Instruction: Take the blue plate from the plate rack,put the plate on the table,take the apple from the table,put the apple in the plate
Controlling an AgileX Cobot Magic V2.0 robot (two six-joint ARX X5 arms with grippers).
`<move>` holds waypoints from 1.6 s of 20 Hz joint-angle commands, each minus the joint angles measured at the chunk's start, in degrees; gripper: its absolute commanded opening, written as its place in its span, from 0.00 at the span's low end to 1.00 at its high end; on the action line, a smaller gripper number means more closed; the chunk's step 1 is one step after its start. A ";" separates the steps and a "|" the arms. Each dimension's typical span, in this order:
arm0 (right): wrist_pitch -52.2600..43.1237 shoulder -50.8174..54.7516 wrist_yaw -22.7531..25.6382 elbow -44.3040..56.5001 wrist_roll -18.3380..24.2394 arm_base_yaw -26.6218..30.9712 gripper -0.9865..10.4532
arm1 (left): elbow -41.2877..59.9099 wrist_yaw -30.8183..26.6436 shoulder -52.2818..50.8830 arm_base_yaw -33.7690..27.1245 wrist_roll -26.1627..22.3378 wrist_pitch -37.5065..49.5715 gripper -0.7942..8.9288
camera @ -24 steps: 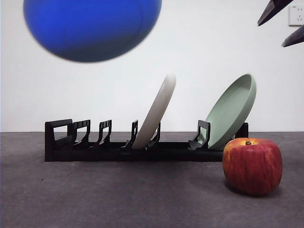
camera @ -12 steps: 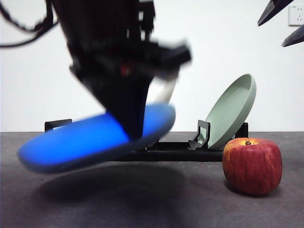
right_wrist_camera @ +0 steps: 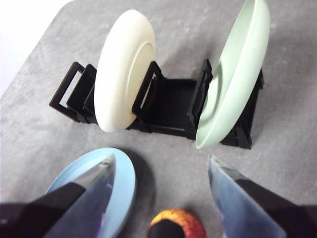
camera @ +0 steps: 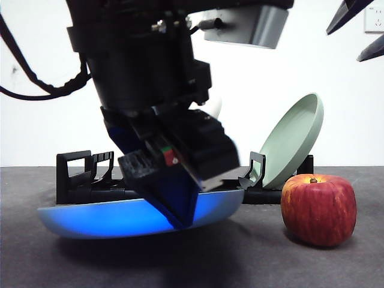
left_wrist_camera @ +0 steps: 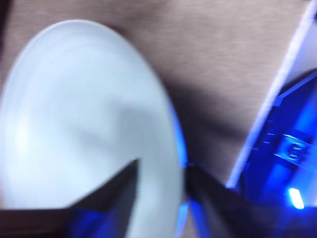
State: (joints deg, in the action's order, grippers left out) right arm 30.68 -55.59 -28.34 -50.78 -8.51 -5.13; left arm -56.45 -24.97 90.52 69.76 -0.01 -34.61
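My left gripper is opening around the rim of the blue plate, which is nearly flat, very low over the table, in front of the plate rack. I cannot tell whether the plate touches the table. In the left wrist view the plate is blurred, with its rim between the jaws of the left gripper. The apple stands on the table to the right of the plate, apart from it. My right gripper is open and empty, high above the apple and the blue plate.
A cream-white plate and a sage-green plate lean in the rack. In the front view the sage-green plate stands just behind the apple. The right gripper's black tips show at the top right corner.
The left arm has come down with the blue plate. The plate went from high up, to tilted above the table, to nearly flat and very low. The apple and the right arm have not moved.
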 commanded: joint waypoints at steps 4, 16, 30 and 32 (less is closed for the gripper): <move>2.89 -0.02 -0.17 -0.20 0.66 -1.01 0.43 | -5.84 -5.09 -3.89 -0.92 1.88 -3.19 0.63; 5.49 -1.16 7.91 -0.20 2.84 -12.83 0.53 | -52.15 -22.25 -15.52 -4.37 -7.52 -21.38 0.63; 7.69 -28.17 28.72 -0.20 5.42 -29.62 0.62 | -68.22 -29.77 -23.21 -5.79 -10.56 -29.24 0.63; 7.13 -31.32 28.70 -0.20 5.40 -29.49 0.61 | -68.22 -30.42 -23.19 -5.77 -10.27 -32.46 0.63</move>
State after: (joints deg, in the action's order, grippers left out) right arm 38.00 -86.59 0.21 -50.78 -3.55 -34.61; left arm -124.57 -55.16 67.29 64.12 -10.07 -66.89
